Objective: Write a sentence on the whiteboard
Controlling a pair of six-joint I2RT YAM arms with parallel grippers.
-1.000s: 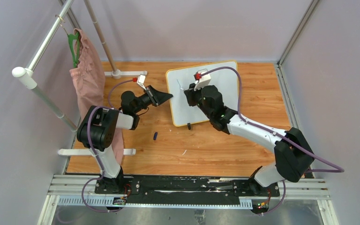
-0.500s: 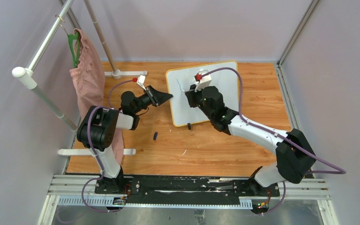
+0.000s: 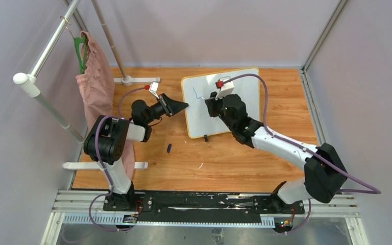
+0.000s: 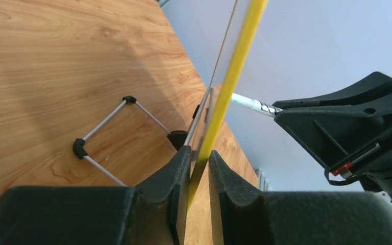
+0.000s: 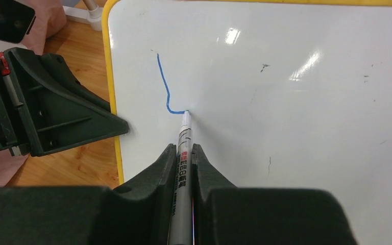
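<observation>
The right gripper (image 5: 184,149) is nearly closed on a marker (image 5: 186,130). The barrel runs straight out from between the jaws and ends with its tip on the whiteboard (image 5: 296,153). Just ahead of the tip and to its left lies the only written part of the sentence (image 5: 163,84): one blue stroke that comes down the panel and hooks into a short foot at the tip, an L by the look of it. The next stroke, I judge, runs rightward from the jaws along the board's long axis, where bare white surface reaches well away. To the left the yellow rim is near, with little room.

The left gripper (image 4: 199,155) is pinched almost shut on that left rim, the yellow edge rising straight out from between its jaws. It steadies the board, while the right arm, the one over the writing face, does the writing. Its body sits just beside the rim, left of the marker and apart from it. Beyond the board lies the wooden table (image 3: 224,158).
</observation>
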